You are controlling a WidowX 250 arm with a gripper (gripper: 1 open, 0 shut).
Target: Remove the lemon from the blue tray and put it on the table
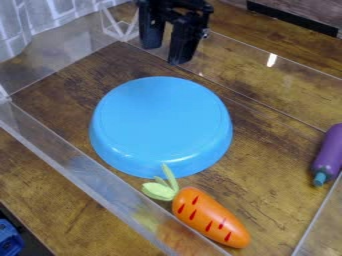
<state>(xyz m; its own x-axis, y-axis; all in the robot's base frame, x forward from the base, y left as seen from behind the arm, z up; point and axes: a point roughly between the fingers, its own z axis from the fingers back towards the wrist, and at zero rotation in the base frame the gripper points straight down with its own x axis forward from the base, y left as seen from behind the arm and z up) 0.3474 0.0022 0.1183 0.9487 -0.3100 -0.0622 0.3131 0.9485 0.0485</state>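
- Blue tray point(160, 125), glossy and round, rests on the dark wood-grain tabletop point(274, 110) near the middle, its visible surface bare.
- No lemon can be made out anywhere in view.
- Black tool point(174, 45) hangs above the far side of the tabletop, beyond the tray's rim, its two fingers apart with a narrow gap and nothing between them.
- An orange toy carrot point(207, 217) with a green top lies just beside the tray's near rim.
- A purple toy eggplant point(329, 152) lies at the right edge, well apart from the tray.
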